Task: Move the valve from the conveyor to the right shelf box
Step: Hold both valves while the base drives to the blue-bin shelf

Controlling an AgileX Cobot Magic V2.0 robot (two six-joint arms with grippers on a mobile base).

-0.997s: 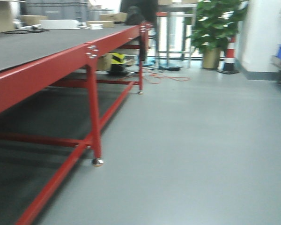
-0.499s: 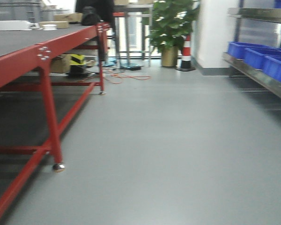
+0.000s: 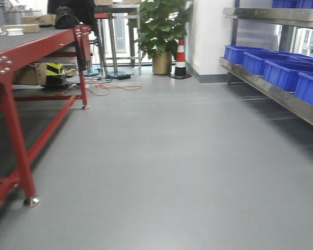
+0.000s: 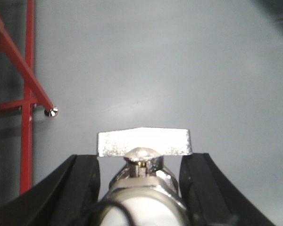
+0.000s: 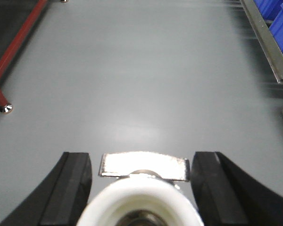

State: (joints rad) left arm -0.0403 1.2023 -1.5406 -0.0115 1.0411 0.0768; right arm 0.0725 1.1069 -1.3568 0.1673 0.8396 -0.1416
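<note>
**A:** What did the views show, and how far along was the job?

**B:** A wide grey floor (image 3: 172, 172) filled the front view. A red-framed conveyor (image 3: 36, 49) stood on the left and the steel shelf (image 3: 271, 91) on the right, carrying blue boxes (image 3: 284, 73). A potted plant (image 3: 159, 26) and a striped traffic cone (image 3: 180, 57) stood by the far wall. Part of the conveyor appeared in every view. By my judgement the pickup was done. Reaching the shelf and dropping the load into a box remained.

**A:** And the grippers?

**B:** The left gripper (image 4: 142, 162) was clamped on a valve (image 4: 142, 142), whose silvery lever lay crosswise above bare floor. The right gripper (image 5: 142, 157) was clamped on a second valve (image 5: 141, 197), its white base facing the camera.

**A:** Any writing?

**B:** None was readable. No brand or label could be made out.
</note>
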